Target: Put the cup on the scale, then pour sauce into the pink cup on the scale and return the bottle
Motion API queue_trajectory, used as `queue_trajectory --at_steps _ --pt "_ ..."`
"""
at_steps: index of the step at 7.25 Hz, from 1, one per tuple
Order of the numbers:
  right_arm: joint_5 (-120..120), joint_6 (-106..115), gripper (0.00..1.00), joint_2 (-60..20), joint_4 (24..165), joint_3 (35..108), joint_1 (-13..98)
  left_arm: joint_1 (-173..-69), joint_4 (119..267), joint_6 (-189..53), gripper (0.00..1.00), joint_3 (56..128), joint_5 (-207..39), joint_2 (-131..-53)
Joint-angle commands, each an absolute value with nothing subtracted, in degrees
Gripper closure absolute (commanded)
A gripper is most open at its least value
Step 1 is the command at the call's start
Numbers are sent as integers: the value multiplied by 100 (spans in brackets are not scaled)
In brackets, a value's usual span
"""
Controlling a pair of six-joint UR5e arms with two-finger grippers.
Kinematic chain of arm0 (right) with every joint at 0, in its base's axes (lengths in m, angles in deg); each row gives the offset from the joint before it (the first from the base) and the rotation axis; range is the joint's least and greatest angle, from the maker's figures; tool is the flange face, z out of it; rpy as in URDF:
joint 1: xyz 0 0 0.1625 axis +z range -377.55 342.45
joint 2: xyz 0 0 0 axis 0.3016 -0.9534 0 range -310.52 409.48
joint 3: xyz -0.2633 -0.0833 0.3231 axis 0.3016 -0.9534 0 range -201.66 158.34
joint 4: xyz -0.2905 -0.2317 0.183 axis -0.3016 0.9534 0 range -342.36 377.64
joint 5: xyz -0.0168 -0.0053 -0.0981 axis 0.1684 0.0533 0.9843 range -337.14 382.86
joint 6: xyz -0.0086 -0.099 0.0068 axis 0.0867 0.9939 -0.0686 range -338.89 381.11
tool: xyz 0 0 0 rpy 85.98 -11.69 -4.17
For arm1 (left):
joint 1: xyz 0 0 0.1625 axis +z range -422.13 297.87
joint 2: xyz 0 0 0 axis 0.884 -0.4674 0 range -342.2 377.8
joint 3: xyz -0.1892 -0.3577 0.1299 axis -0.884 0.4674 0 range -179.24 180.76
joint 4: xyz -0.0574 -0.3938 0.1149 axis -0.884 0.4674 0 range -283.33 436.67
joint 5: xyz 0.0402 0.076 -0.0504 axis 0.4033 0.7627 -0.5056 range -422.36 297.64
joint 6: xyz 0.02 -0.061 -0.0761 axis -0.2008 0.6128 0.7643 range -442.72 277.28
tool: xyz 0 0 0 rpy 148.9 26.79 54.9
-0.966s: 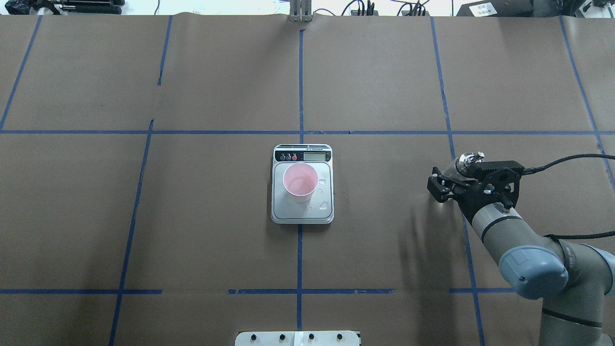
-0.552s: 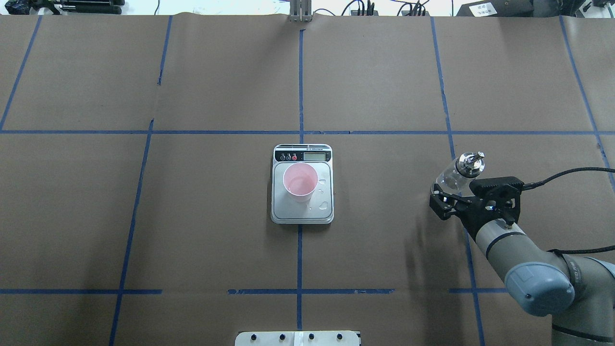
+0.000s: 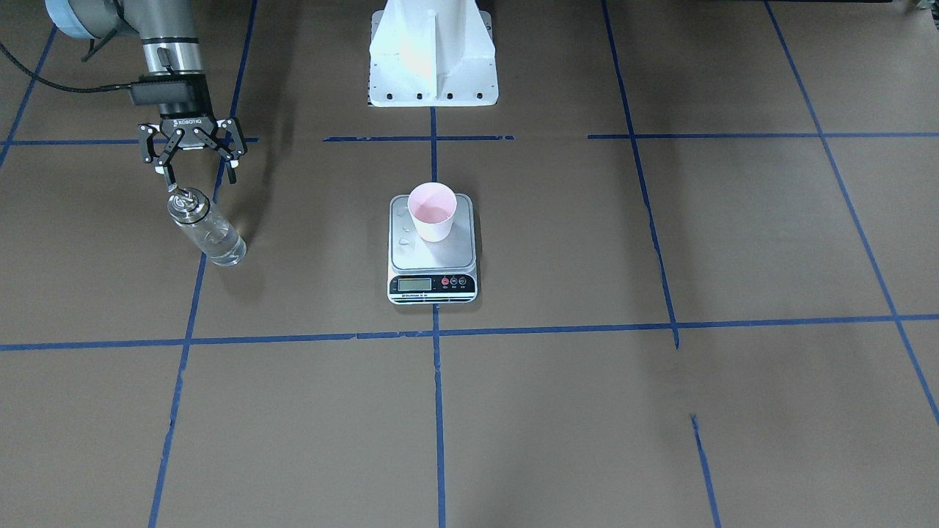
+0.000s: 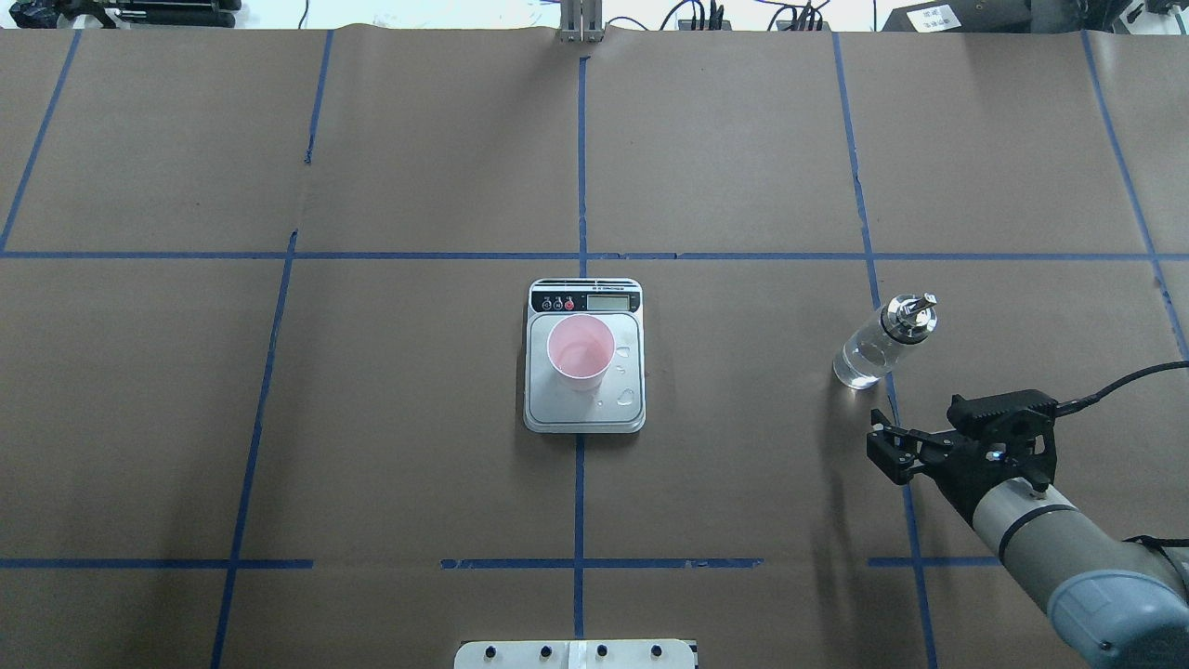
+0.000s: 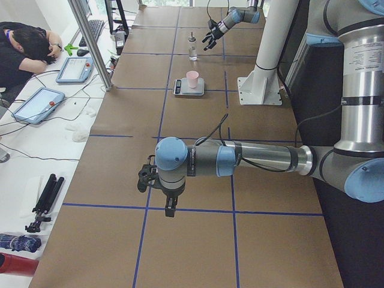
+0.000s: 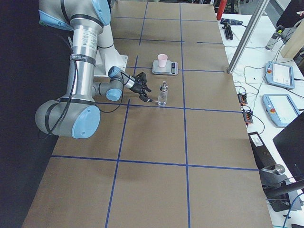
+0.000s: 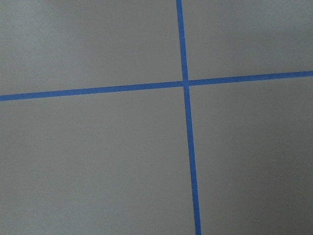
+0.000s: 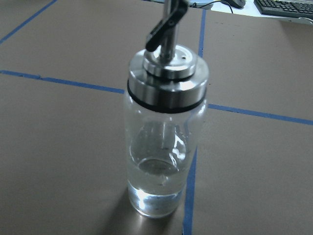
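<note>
The pink cup (image 4: 581, 351) stands upright on the scale (image 4: 557, 411), with some liquid in it; both also show in the front view, the cup (image 3: 433, 211) on the scale (image 3: 433, 258). The clear glass bottle (image 4: 878, 348) stands upright on the table to the right, with a little clear sauce (image 8: 155, 193) at its bottom. My right gripper (image 4: 882, 455) is open and empty, a short way back from the bottle (image 3: 205, 231). My left gripper (image 5: 162, 192) shows only in the left side view, hanging over bare table; I cannot tell if it is open.
Water drops (image 4: 627, 398) lie on the scale's platform. The white robot base mount (image 3: 431, 55) stands on the near side of the scale. Blue tape lines (image 7: 186, 83) cross the brown table. A desk with tablets (image 5: 36, 105) and a person (image 5: 24, 48) lies beyond the far edge.
My right gripper, which was around the bottle, has pulled back toward the robot's base. The bottle stays standing on the table. The cup and scale have not moved.
</note>
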State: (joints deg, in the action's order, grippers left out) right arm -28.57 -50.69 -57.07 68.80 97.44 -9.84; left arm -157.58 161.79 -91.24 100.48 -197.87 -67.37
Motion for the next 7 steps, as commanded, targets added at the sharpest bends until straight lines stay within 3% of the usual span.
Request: queue_trajectory --at_steps 1,3,5,7 --pt "-3258 -4799 0 -6133 6888 10058 -799 -15758 16183 -9124 0 10052 -19789 -6737" --pt "-4388 -3678 0 -6249 6488 9833 244 -15758 16183 -9133 0 10060 -19798 -6746" --pt "-6650 -2000 0 -6285 5180 8782 2269 -15758 16183 -9133 0 10060 -19824 -6746" --pt "-8944 -279 0 -6311 5103 8347 4518 -15749 16183 -9142 0 10069 -19824 -6754"
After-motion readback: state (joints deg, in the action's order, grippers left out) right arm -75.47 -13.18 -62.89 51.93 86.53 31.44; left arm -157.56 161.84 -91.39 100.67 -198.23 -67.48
